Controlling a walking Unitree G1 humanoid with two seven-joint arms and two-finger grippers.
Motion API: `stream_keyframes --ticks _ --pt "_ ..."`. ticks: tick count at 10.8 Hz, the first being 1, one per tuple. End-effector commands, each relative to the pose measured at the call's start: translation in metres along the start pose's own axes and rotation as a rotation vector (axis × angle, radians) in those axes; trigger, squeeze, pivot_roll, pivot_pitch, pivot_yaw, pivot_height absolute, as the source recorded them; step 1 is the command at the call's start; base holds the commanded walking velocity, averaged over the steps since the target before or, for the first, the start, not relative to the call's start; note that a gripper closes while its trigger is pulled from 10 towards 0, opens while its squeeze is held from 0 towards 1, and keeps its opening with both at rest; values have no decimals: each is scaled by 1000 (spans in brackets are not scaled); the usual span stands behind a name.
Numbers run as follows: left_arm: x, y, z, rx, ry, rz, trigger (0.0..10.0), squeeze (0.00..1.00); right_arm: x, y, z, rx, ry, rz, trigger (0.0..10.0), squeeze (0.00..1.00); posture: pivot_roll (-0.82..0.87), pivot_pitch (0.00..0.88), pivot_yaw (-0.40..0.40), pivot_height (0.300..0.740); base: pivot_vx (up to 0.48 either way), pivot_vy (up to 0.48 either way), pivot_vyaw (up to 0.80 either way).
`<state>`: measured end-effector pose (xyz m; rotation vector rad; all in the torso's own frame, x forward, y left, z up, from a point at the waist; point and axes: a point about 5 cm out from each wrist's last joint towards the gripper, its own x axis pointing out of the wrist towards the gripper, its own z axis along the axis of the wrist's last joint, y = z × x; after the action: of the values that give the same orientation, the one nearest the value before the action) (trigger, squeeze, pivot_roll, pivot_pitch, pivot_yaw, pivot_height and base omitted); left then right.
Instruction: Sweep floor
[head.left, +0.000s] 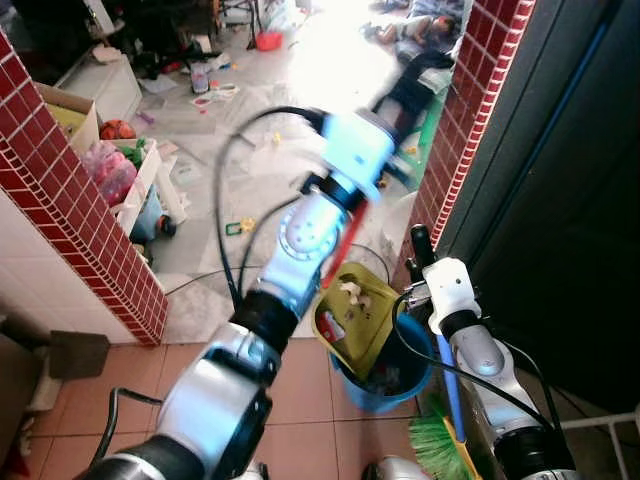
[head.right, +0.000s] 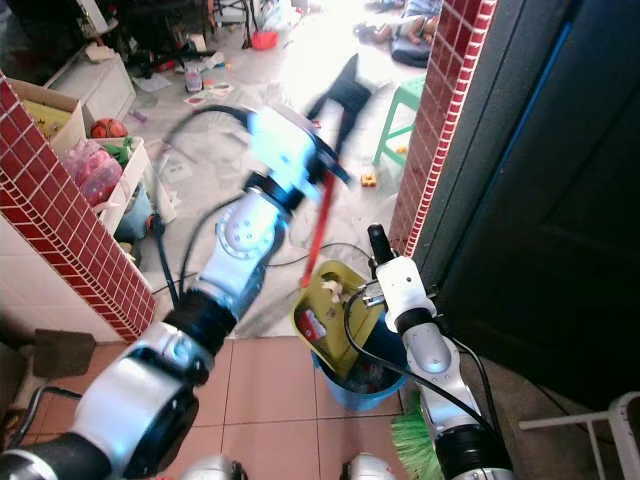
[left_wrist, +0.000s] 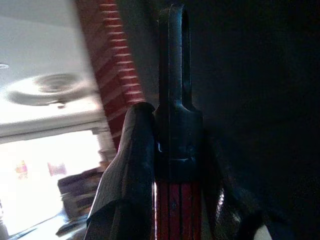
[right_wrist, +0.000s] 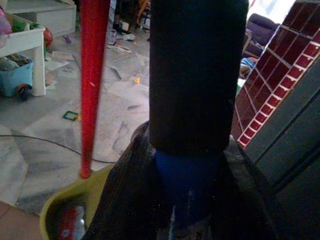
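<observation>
A long red handle (head.right: 323, 232) is gripped near its black top end by the left gripper (head.left: 415, 85), whose fingers (left_wrist: 125, 175) are closed around it, as is seen in the left wrist view. At the foot of that handle a yellow-green dustpan (head.left: 357, 315) is tipped steeply over a blue bucket (head.left: 395, 382) standing on the terracotta tiled floor (head.left: 300, 400), with scraps of litter (head.left: 350, 292) lying on the pan's face. The right gripper (head.left: 422, 243) is shut on a broom handle (right_wrist: 192, 100), blue with a black sleeve, and the broom's green bristles (head.left: 436, 448) are seen low beside the bucket, close to the dark door (head.left: 560, 200). The step in hand is judged to be the emptying of the pan into the bucket. It would be done well if the pan's lip were kept inside the bucket's rim and the tilt were increased slowly, so that the litter slides rather than spills onto the tiles. The broom should be held steady and upright, clear of the red handle, which passes just beside it in the right wrist view. Care is called for with the black cables (head.left: 235, 200) looping near the left arm, which could be caught. Beyond the red brick pillar (head.left: 90, 230) a marble floor (head.left: 250, 180) strewn with toys and papers is judged as yet unswept.
</observation>
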<state>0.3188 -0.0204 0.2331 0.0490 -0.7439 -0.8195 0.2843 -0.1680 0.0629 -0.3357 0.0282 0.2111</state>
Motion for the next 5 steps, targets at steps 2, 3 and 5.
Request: stream_keyframes --ticks 2,3,5 --pt "1 -74 -3 -165 32 -348 10000 0 8 2 9 0 -30 12 10000 0 -106 0 3 740 0 0 0" --pt "0 -79 -3 -162 52 -433 10000 0 9 2 10 -1 -30 13 10000 0 -105 0 -1 740 0 0 0" --pt "4 -84 2 -180 55 -474 10000 0 9 1 10 -5 -28 17 10000 0 -103 0 -6 740 0 0 0"
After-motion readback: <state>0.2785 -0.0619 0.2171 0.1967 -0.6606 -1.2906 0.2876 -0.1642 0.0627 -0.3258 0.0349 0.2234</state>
